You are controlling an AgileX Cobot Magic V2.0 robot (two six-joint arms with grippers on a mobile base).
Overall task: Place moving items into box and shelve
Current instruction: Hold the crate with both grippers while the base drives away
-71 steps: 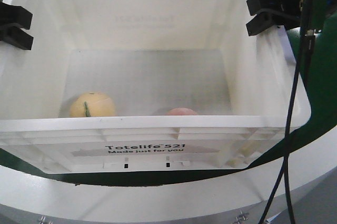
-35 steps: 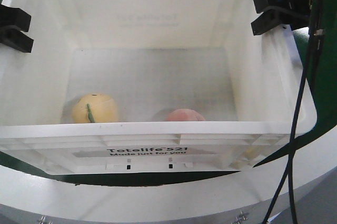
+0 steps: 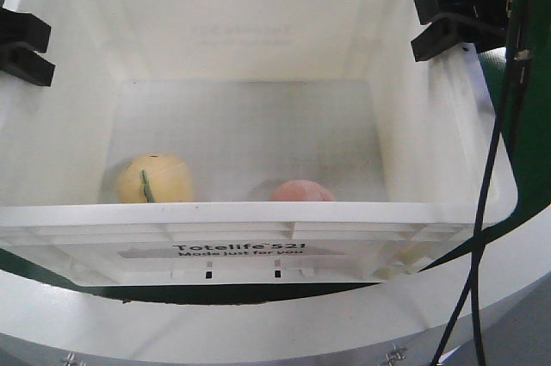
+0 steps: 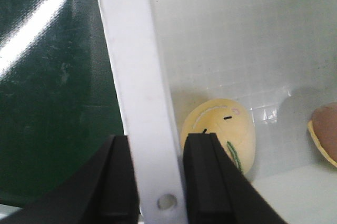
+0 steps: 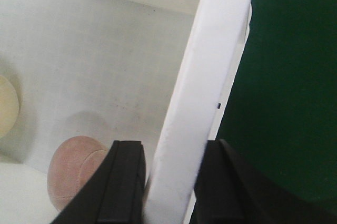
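Note:
The white box [image 3: 258, 211] fills the front view, with black "Totelife 521" print on its near wall. Inside, on its floor near the front wall, lie the moving items: a pale yellow toy [image 3: 155, 178] with a green stripe at the left and a pink toy [image 3: 301, 190] to its right. My left gripper [image 3: 17, 43] is shut on the box's left rim [image 4: 131, 50]; its wrist view shows the yellow toy [image 4: 226, 129] and the pink toy [image 4: 324, 137]. My right gripper [image 3: 443, 26] is shut on the right rim [image 5: 221, 34], above the pink toy [image 5: 73, 171].
A dark green surface [image 4: 47, 103] lies under and beside the box on both sides. A black cable [image 3: 482, 211] hangs down the right side of the front view. The white curved front of the robot's base [image 3: 258, 323] sits below the box.
The box has shifted a little in the grippers' hold. Its near rim sits lower in the front view and more of the pink toy shows. Both grippers stay clamped on the rims.

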